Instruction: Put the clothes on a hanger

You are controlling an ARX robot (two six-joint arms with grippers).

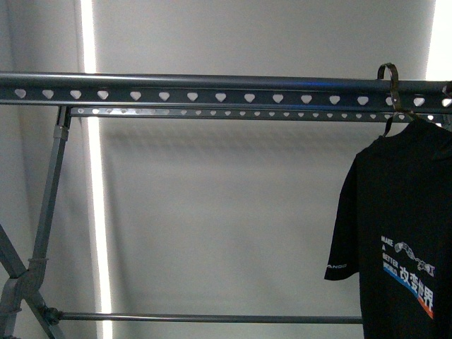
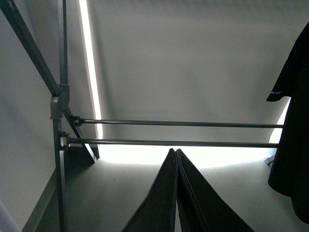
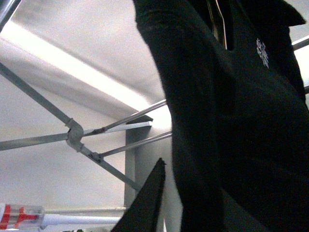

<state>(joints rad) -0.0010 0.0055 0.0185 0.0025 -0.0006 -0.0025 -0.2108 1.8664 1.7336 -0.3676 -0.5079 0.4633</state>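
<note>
The black printed T-shirt (image 1: 402, 212) hangs at the far right of the front view from a thin wire hook (image 1: 390, 78) that sits over the dark grey rail with heart-shaped holes (image 1: 212, 90). Neither gripper shows in that view. In the left wrist view my left gripper (image 2: 175, 153) is shut on nothing, its fingers pressed together, and the T-shirt (image 2: 292, 125) hangs apart from it at the picture's edge. My right gripper (image 3: 190, 176) is open right by the T-shirt (image 3: 241, 121). One dark finger (image 3: 149, 198) shows; the other is mostly lost against the black cloth.
A slanted grey leg (image 1: 46, 212) and a low crossbar (image 1: 212, 318) carry the rail. A second holed rail (image 1: 212, 112) runs just behind it. Two thin bars (image 2: 183, 124) cross ahead of the left gripper. A leg joint (image 3: 75, 133) and a red-and-white object (image 3: 19, 215) show beside the right gripper.
</note>
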